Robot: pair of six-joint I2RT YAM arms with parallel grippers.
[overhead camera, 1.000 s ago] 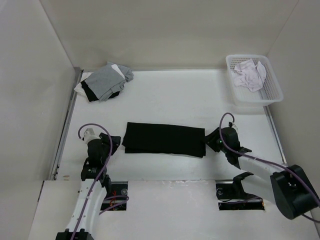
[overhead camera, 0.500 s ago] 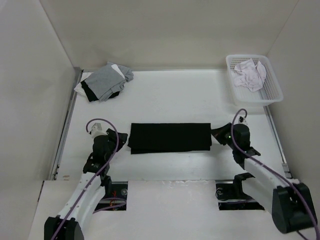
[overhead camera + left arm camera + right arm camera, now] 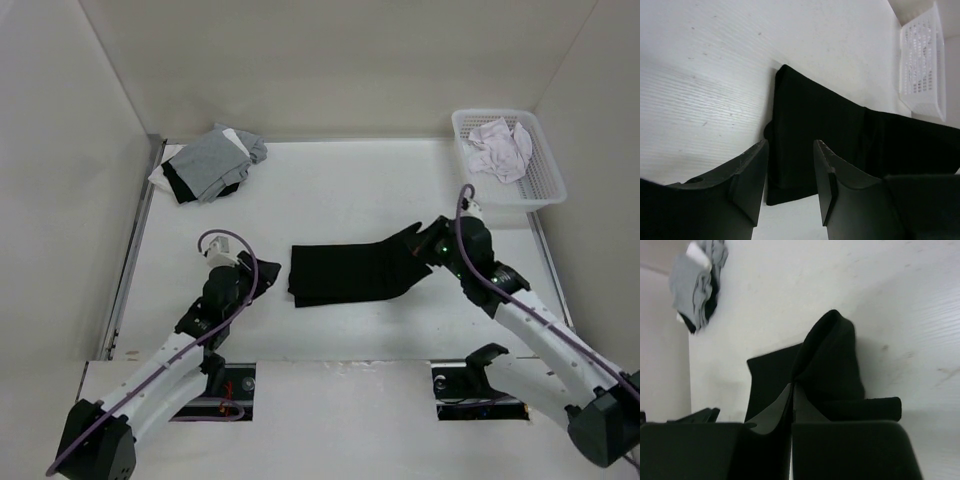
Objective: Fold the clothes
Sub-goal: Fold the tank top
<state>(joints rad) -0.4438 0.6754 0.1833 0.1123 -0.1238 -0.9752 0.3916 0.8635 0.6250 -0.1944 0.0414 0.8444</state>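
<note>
Looking mid-fold: right claw (image 3: 428, 245) pinches the plain black soft-fabric top (image 3: 345, 272), lying well apart from the white plastic basket (image 3: 505, 214), by its basket-side end, left claw (image 3: 790, 146) gapes empty opposite, so next carry that end across.

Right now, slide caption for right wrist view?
Right gripper pinches the raised end of the plain black soft-fabric garment; grey-and-white garment pile beyond.

open table (image 3: 350, 190) beyond garment (image 3: 345, 275), basket (image 3: 497, 215) far right, pile (image 3: 205, 160) far left
</note>
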